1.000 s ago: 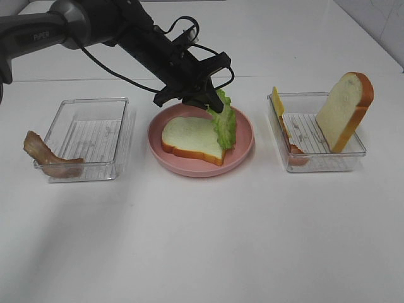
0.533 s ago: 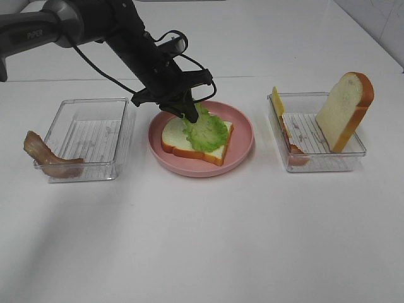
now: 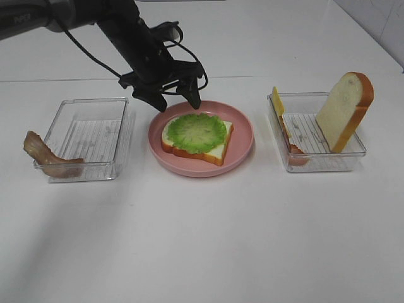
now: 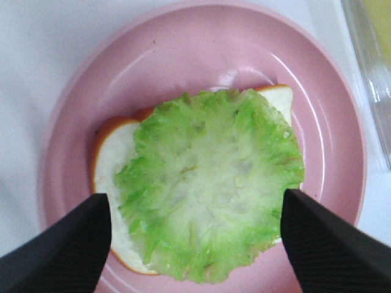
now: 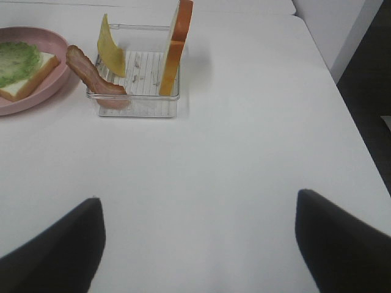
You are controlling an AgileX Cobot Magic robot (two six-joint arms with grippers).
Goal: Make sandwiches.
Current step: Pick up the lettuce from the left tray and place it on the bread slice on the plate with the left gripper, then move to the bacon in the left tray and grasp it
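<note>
A bread slice [image 3: 214, 149] lies flat on the pink plate [image 3: 243, 145] with a green lettuce leaf [image 3: 197, 131] spread on top of it. My left gripper [image 3: 174, 101] hangs open and empty just above the plate's far rim; in the left wrist view the lettuce [image 4: 214, 183] lies between its two fingertips [image 4: 67, 244]. A second bread slice [image 3: 344, 110], a yellow cheese slice [image 3: 278, 104] and a bacon strip [image 3: 297, 153] stand in the right tray [image 3: 325, 162]. Another bacon strip [image 3: 47, 158] hangs over the left tray [image 3: 88, 136]. My right gripper [image 5: 195, 244] is open over bare table.
The table's right edge [image 5: 342, 110] runs well away from the right tray. A seam crosses the table behind the trays.
My left gripper laid the lettuce flat on the bread, let go of it and moved a little back toward the far left.
</note>
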